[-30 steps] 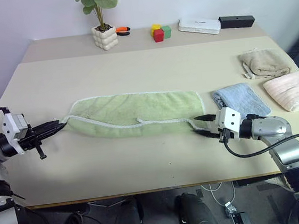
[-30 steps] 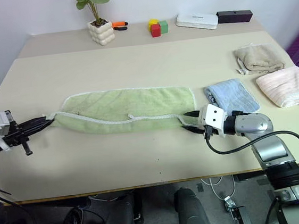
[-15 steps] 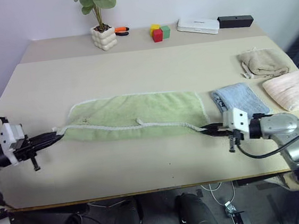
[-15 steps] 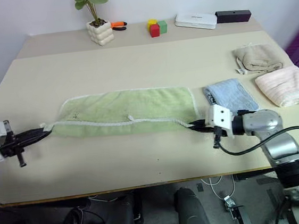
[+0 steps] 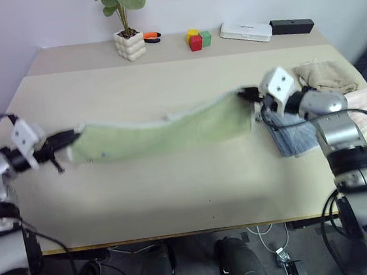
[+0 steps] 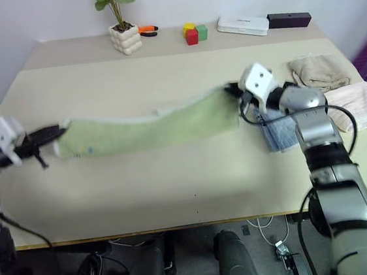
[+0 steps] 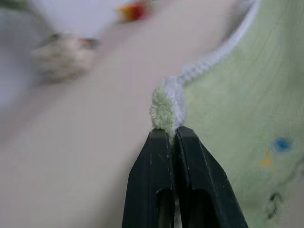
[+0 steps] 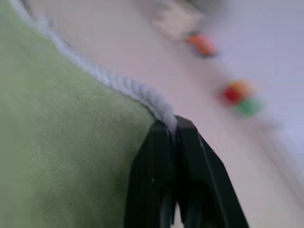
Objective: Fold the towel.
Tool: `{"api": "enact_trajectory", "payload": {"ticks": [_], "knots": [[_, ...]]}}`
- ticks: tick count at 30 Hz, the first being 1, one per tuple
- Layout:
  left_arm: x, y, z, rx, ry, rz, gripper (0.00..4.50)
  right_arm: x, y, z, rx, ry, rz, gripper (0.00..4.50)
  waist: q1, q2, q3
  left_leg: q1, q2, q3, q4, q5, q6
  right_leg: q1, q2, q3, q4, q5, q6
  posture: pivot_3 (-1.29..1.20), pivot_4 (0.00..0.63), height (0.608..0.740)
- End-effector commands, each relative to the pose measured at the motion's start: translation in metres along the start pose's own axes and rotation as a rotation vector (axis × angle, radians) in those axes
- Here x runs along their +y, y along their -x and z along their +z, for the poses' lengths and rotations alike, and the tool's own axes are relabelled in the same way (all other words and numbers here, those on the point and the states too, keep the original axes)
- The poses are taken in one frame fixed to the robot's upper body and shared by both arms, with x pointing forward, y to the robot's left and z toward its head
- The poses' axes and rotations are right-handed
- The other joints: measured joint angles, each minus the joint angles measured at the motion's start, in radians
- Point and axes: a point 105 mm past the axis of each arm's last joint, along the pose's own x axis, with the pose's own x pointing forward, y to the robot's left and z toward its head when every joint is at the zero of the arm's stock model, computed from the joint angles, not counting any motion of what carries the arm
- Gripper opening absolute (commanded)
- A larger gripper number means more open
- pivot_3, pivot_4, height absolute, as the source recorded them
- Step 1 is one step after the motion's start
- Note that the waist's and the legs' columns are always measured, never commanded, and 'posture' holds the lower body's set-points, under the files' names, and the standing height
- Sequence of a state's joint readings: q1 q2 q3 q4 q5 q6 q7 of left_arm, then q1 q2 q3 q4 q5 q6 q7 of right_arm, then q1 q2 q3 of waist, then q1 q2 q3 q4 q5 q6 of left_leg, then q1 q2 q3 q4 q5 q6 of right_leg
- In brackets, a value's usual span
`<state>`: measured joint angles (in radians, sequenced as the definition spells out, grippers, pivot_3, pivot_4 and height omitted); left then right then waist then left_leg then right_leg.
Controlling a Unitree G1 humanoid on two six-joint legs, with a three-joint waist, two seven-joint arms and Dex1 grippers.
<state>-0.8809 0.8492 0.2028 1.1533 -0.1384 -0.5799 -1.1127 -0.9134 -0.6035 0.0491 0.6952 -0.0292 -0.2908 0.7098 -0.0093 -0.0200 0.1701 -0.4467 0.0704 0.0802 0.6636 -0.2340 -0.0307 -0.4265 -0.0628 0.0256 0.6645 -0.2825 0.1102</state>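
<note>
Holding the towel point(image 5: 163, 132) stretched between both arms, I see it hanging as a long green band above the desk point(image 5: 176, 191), running side to side across the middle of the surface; my left tool point(image 7: 172, 135) is pinched tight on one end, its two black fingers pressed together on the whitish stitched edging at a corner, with small coloured specks of embroidery on the cloth just beside that grip; my right tool point(image 8: 173, 128) is likewise clamped flat on the corded white edge at the opposite end, green terry spreading away from it; in the head views the right end of the towel sits higher than the left, so the band slopes gently and sags a little along its lower edge. Beside my right arm lies the light blue folded towel point(image 5: 291, 133) on the desk, partly under the wrist; further right are the beige folded towel point(image 5: 325, 75) and the pink folded towel point(image 6: 362, 102). Along the far edge of the desk stand a potted plant point(image 5: 126, 25), an orange-handled tool point(image 5: 151, 36) just beside its pot, coloured blocks point(image 5: 197, 39), a white box point(image 5: 244, 32) and a black bar point(image 5: 292, 25).
</note>
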Motion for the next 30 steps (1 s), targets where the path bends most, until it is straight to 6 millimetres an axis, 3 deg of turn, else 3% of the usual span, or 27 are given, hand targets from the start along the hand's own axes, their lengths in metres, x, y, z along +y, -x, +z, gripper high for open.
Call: {"api": "enact_trajectory", "payload": {"ticks": [1, 5, 7, 9, 12, 20, 24, 30], "knots": [[0.060, 0.001, 0.046, -0.012, -0.155, 0.240, 0.00, -0.069, -0.001, 0.040, -0.116, 0.063, -0.311, 0.05, -0.005, 0.000, 0.000, 0.000, 0.000, 0.000, 0.000, 0.000, 0.000, 0.000, 0.000, 0.000, 0.000, 0.000, 0.000, 0.00, 0.150, 0.735], [0.083, 0.005, 0.077, -0.041, -0.254, 0.314, 0.00, -0.094, 0.006, 0.058, -0.194, 0.062, -0.427, 0.05, -0.008, 0.001, 0.000, 0.003, 0.000, 0.004, -0.006, 0.000, -0.001, -0.001, -0.001, 0.000, -0.002, 0.000, 0.000, 0.00, 0.150, 0.735], [0.087, 0.009, 0.086, -0.057, -0.275, 0.311, 0.00, -0.088, 0.008, 0.061, -0.255, 0.015, -0.391, 0.05, -0.010, 0.001, 0.000, 0.004, 0.000, 0.005, -0.008, 0.001, -0.001, -0.001, -0.001, 0.000, -0.003, 0.000, 0.000, 0.00, 0.150, 0.735], [0.081, 0.011, 0.088, -0.092, -0.246, 0.242, 0.00, -0.067, 0.008, 0.059, -0.296, -0.007, -0.278, 0.05, -0.011, 0.001, 0.000, 0.004, 0.000, 0.005, -0.009, 0.002, -0.003, -0.001, -0.001, 0.000, -0.004, 0.000, 0.000, 0.00, 0.150, 0.735], [0.063, 0.015, 0.076, -0.105, -0.229, 0.116, 0.00, -0.034, 0.016, 0.048, -0.302, -0.017, -0.130, 0.05, -0.011, 0.001, 0.000, 0.004, 0.000, 0.006, -0.009, 0.003, -0.005, -0.001, -0.001, 0.000, -0.004, 0.000, 0.000, 0.00, 0.150, 0.735], [-0.017, 0.047, 0.013, -0.090, -0.037, -0.297, 0.00, 0.070, 0.076, 0.009, -0.105, -0.189, 0.334, 0.05, -0.005, 0.002, 0.000, 0.004, 0.001, 0.005, -0.006, 0.002, -0.004, 0.000, -0.001, 0.000, -0.001, 0.000, 0.000, 0.00, 0.150, 0.735], [-0.046, 0.073, -0.015, -0.010, 0.013, -0.373, 0.00, 0.091, 0.098, 0.005, -0.039, -0.248, 0.438, 0.05, -0.008, 0.002, 0.000, 0.004, 0.003, 0.005, -0.002, 0.000, 0.000, 0.000, 0.000, 0.000, 0.001, 0.000, 0.000, 0.00, 0.150, 0.735], [-0.056, 0.101, -0.025, 0.057, 0.062, -0.402, 0.00, 0.108, 0.129, 0.009, 0.026, -0.337, 0.594, 0.05, 0.005, 0.000, -0.002, 0.004, 0.004, 0.005, 0.000, -0.001, 0.001, 0.001, 0.001, 0.000, 0.001, 0.000, -0.001, 0.00, 0.150, 0.735]]}}
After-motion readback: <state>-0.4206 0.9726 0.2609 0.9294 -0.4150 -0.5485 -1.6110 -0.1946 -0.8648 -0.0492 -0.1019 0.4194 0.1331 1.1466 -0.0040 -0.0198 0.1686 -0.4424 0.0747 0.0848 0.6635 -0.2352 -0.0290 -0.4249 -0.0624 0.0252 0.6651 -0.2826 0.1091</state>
